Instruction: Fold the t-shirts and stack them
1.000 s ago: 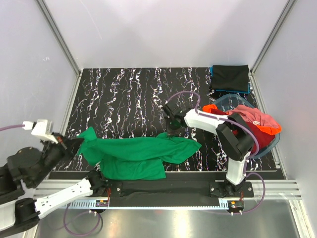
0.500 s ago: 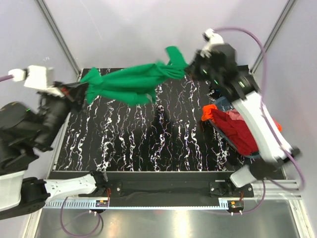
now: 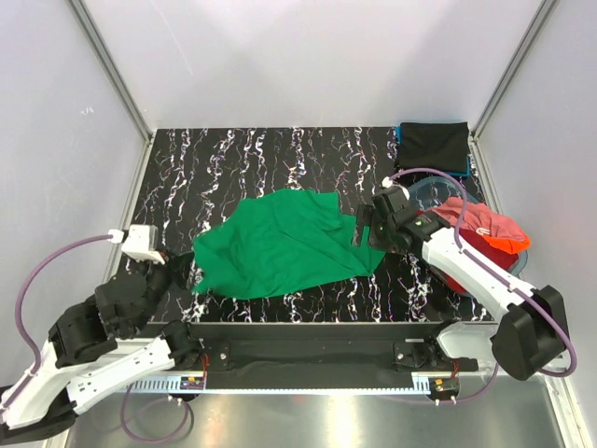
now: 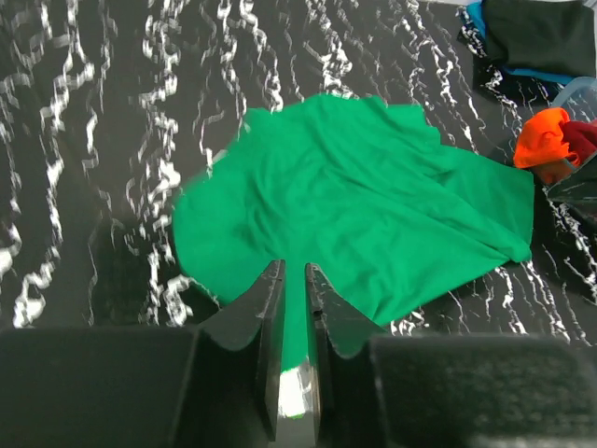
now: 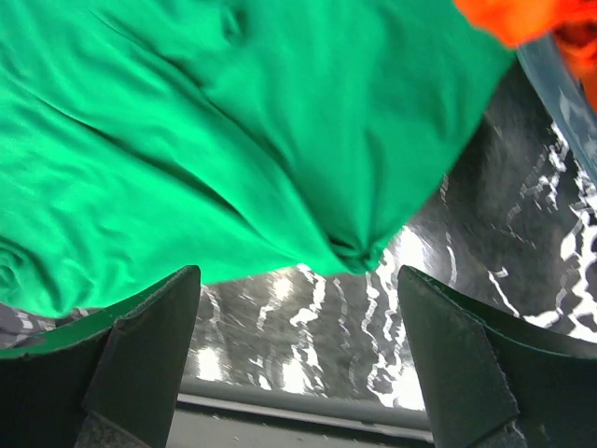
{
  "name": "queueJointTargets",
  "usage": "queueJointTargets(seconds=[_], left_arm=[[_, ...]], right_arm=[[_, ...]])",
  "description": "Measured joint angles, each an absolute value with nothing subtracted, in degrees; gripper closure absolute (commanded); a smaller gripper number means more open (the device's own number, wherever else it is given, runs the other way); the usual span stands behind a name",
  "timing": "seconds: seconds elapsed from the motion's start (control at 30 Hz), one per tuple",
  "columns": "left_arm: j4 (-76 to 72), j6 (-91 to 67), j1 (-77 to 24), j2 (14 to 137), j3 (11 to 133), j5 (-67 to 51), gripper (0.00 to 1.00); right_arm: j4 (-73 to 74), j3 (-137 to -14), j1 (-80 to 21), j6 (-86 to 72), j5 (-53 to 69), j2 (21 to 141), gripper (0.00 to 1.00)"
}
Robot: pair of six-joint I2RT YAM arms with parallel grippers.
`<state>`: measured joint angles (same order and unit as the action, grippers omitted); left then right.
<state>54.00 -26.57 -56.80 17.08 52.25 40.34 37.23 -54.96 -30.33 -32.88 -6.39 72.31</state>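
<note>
The bright green t-shirt [image 3: 280,247] lies spread out on the middle of the black marbled table [image 3: 224,168]. My left gripper [image 3: 179,273] is low at the shirt's near-left corner. In the left wrist view its jaws [image 4: 291,275] stand a narrow slit apart, with green cloth [image 4: 354,205] showing in the slit. My right gripper [image 3: 364,229] is at the shirt's right edge. In the right wrist view it [image 5: 297,275] is wide open and holds nothing. The bunched corner of the shirt [image 5: 359,252] lies just beyond its fingertips.
A clear plastic tub [image 3: 518,261] at the right holds a maroon-red shirt [image 3: 457,257] and an orange one [image 3: 499,245]. A folded black shirt [image 3: 434,145] rests on a blue one at the back right corner. A metal rail [image 3: 308,373] runs along the near edge.
The green shirt was bunched at the near edge, then swung up taut between both shut grippers. Now it lies flat; the right gripper has opened wide and the left slightly.
</note>
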Motion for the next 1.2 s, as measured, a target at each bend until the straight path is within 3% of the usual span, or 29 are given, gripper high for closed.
queueJointTargets(seconds=[0.27,0.43,0.5,0.53,0.63,0.93,1.2], left_arm=[[55.9,-32.8,-56.8,13.0,49.9,42.0,0.83],[56.5,-33.6,-56.8,13.0,49.2,43.0,0.73],[56.6,-34.1,-56.8,13.1,49.1,43.4,0.61],[56.8,-34.4,-56.8,13.5,49.1,43.6,0.42],[57.4,-35.7,-56.8,16.3,49.1,44.2,0.23],[54.5,-35.4,-54.9,36.7,52.2,45.8,0.16],[36.3,-24.6,-32.0,62.0,59.8,23.5,0.16]], right_arm=[[32.2,-56.7,-30.4,-33.8,-1.5,73.6,0.2],[29.5,-62.5,-32.6,-32.9,1.7,85.8,0.2],[29.8,-66.5,-34.3,-32.1,2.3,90.8,0.2],[29.6,-69.2,-35.2,-31.6,2.7,93.7,0.2],[29.8,-78.1,-37.3,-30.1,2.9,101.8,0.16],[36.6,-99.2,-36.0,-27.0,-5.1,116.4,0.1],[38.5,-94.9,-27.2,-26.3,-6.7,114.0,0.09]])
